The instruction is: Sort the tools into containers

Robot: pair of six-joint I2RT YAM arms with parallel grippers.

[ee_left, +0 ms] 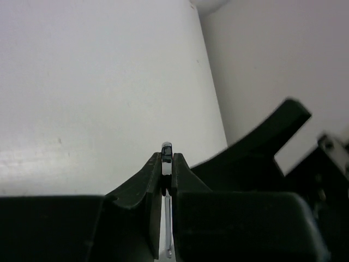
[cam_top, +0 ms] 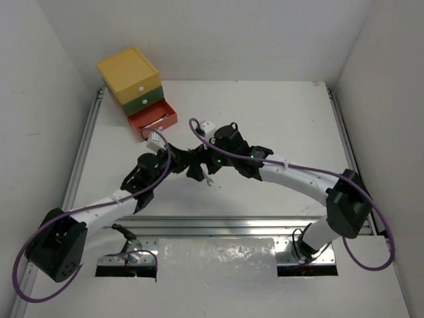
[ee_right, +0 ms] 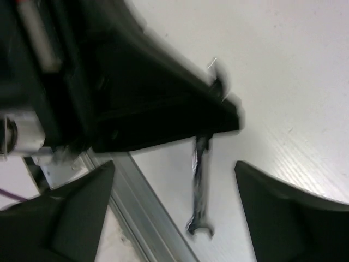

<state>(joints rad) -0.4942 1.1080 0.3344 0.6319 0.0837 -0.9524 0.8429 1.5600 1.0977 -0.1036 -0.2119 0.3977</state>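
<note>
**Left gripper clamping the wrench, right gripper standing open**

The left gripper (ee_left: 167,172) is pinching a silver open-end wrench (ee_right: 199,183) between its closed fingers. In the left wrist view the tool is showing edge-on, as a thin bright strip poking up past the fingertips. In the right wrist view the wrench is hanging below the left gripper's black fingers, open end down, over the white table (cam_top: 278,112). It is not touching the surface.

The right gripper (ee_right: 174,169) is holding its fingers wide apart on either side of the wrench, touching nothing. From above, both arms are meeting over the middle of the table, with the wrench sticking out toward the near edge just beneath them.

The three stacked drawers are sitting at the far left corner, well apart from the grippers. The yellow drawer (cam_top: 126,68) on top and the green drawer (cam_top: 142,99) under it are sitting closed. The orange-red drawer (cam_top: 161,119) at the bottom is standing pulled out, with something thin and pale lying inside, too small to name.
</note>
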